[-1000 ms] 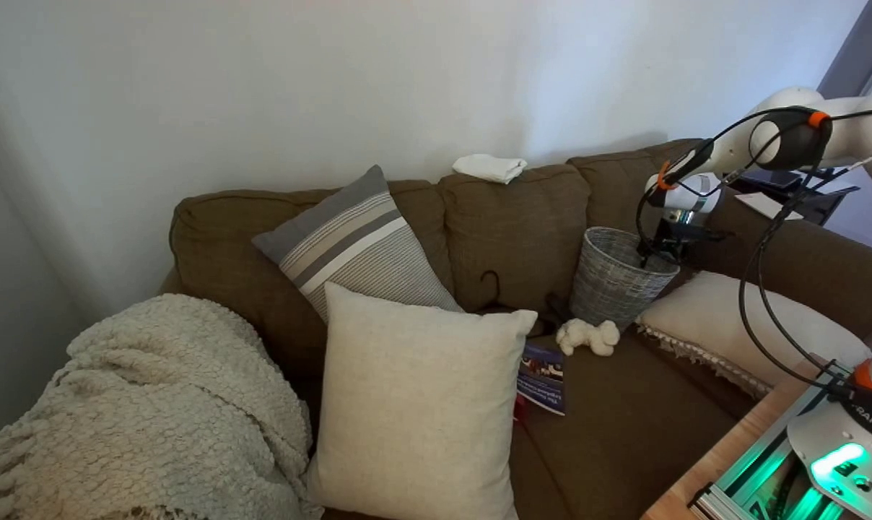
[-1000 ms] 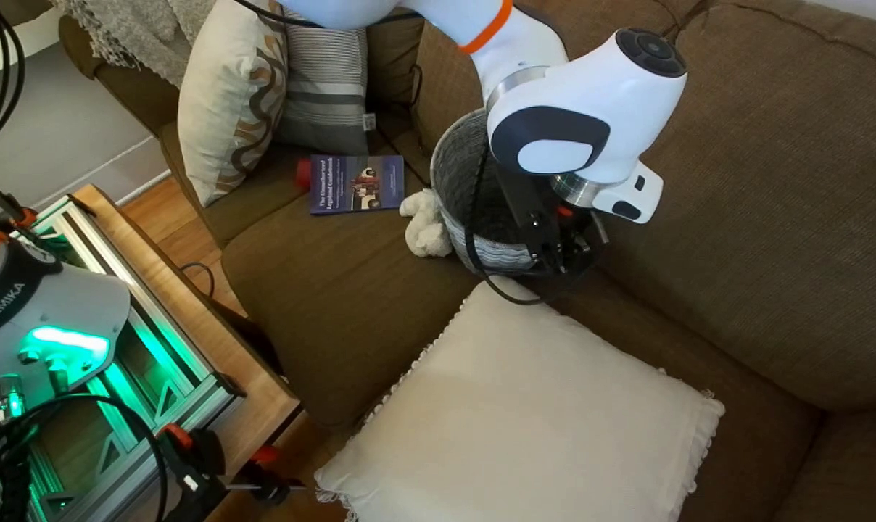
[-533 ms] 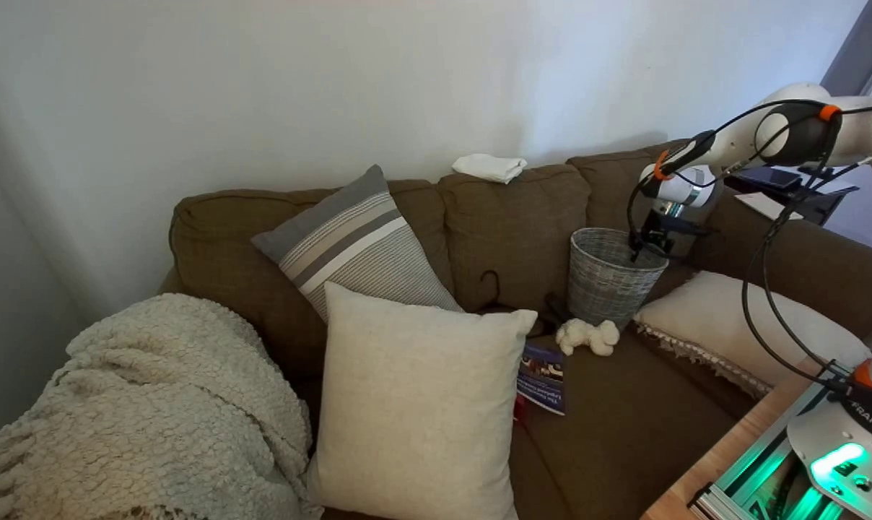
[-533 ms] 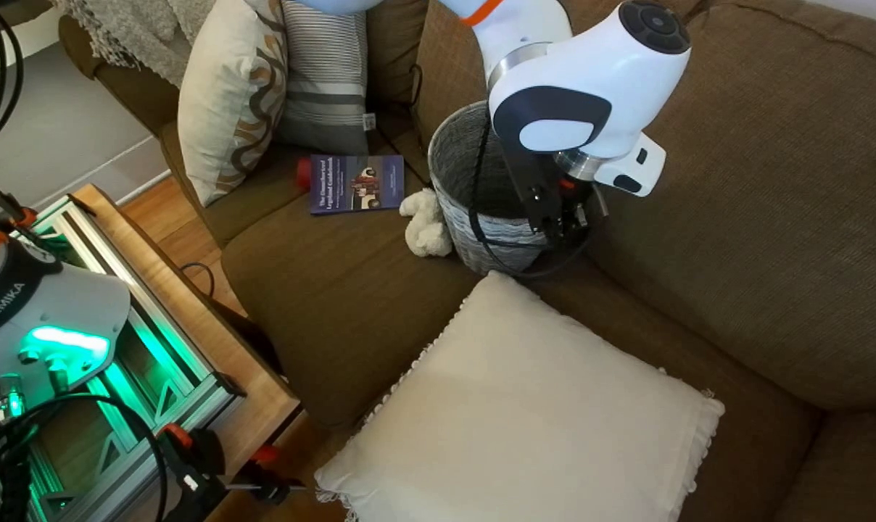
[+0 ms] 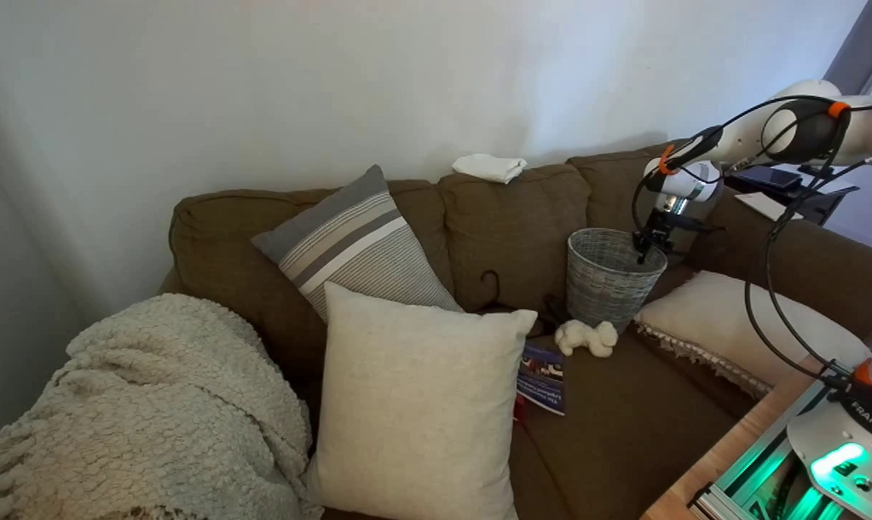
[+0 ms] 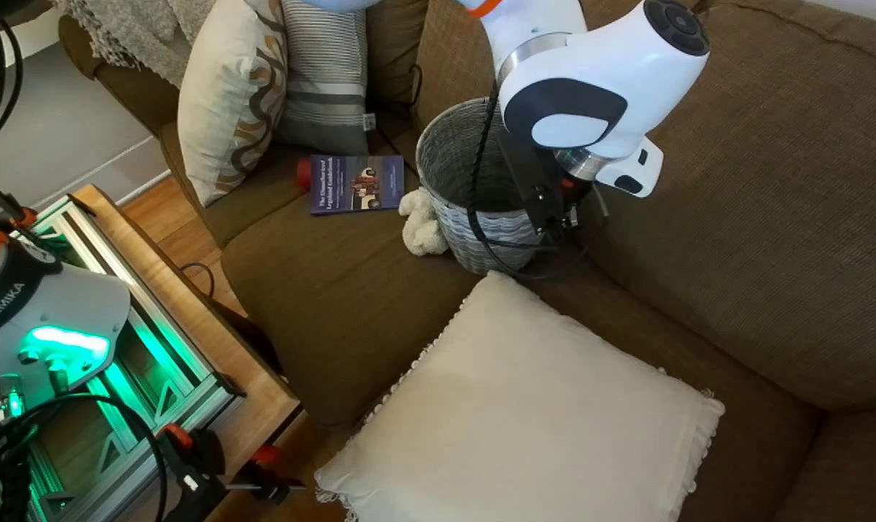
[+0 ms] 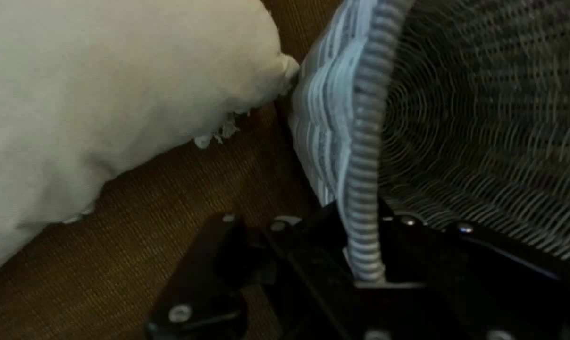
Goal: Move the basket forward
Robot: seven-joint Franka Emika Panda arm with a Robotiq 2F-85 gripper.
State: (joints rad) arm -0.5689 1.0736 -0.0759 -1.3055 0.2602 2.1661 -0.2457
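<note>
Pinching the thick, ribbed rim of the round grey wicker basket (image 5: 609,285), your black tool (image 7: 363,210) has one finger inside the wall and one outside, as the wrist view shows. The basket stands at 3 o'clock in an exterior view, its woven sides tapering to a narrower base on the coarse brown fabric surface (image 5: 602,419). In your wrist view, concentric rings of weave mark its bottom toward 2 o'clock, while a plump cream pillow (image 7: 120,85) fills 10 o'clock. Around the basket in an exterior view, that pillow lies at 6 o'clock, trimmed with tassels, one corner near the wicker. A nubbly white stuffed toy (image 6: 422,226) sits just beside the basket at 8 o'clock, a flat, rectangular blue book (image 6: 357,185) with a printed picture lies at 9, and a grey striped pillow (image 6: 325,80) rests at 10.
</note>
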